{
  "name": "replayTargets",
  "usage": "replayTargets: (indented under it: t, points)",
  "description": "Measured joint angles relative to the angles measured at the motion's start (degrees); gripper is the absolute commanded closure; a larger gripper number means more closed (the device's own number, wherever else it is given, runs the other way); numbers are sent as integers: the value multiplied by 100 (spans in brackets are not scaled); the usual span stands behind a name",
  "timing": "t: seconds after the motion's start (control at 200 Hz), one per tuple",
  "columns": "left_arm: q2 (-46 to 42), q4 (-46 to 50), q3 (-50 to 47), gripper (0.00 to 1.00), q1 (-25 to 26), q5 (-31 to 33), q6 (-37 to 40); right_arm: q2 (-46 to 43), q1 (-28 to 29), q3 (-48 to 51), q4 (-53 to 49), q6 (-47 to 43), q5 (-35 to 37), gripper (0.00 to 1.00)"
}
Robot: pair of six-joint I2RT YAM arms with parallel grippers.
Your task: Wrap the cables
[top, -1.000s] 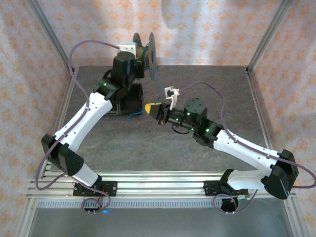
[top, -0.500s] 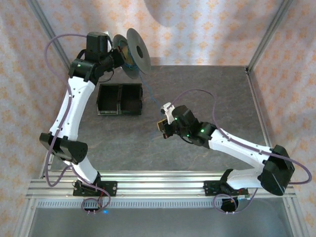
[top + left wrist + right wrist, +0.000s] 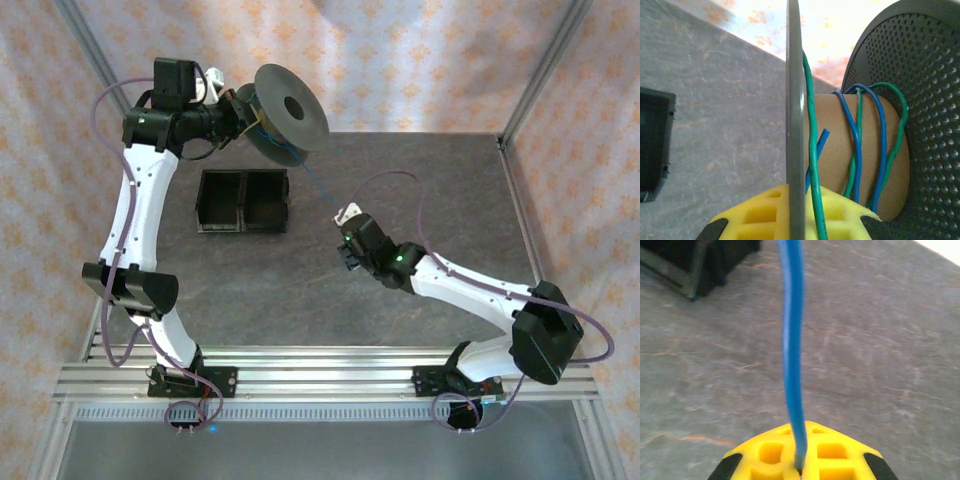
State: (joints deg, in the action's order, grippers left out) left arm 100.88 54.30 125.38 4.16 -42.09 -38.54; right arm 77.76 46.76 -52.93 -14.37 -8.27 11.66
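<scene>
The cables (image 3: 857, 145) are sitting on the spool (image 3: 293, 108), which is hanging in the air above the far edge of the table (image 3: 420, 170). From where I am standing, both wires are looping loosely around the spool's cardboard core (image 3: 832, 145), crossing each other between its two dark flanges. The green cable (image 3: 813, 150) is running down close against the thin near flange (image 3: 794, 100) and passing over a yellow finger pad (image 3: 765, 210) below it. The blue cable (image 3: 792, 340) is making a couple of turns on the core, and one short loose end of it is poking out beside the near flange. The far flange (image 3: 925, 100) is showing its perforated inner face.

A single blue strand is leaving the spool and stretching down and away from it in a fairly straight line to the right gripper (image 3: 800, 460), whose yellow pads are pressed together on that strand, pinching it.

The left gripper (image 3: 795, 215) is clamping the edge of the spool's near flange between its pads and is holding the spool up with its round face turned towards the overhead camera. The right gripper (image 3: 345, 255) is hovering low over the table, well below and slightly right of the spool in that view. A black tray (image 3: 245, 200) with two compartments is lying on the table beneath the spool.
</scene>
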Motion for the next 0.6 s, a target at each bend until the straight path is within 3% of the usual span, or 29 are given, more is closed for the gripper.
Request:
replayTargets:
  t: [0.29, 0.601]
  points:
    - [0, 601, 144, 100, -4, -584, 584, 24, -780, 66, 334, -498, 487, 100]
    - [0, 940, 146, 100, 186, -802, 1235, 197, -1491, -13, 671, -702, 210, 100]
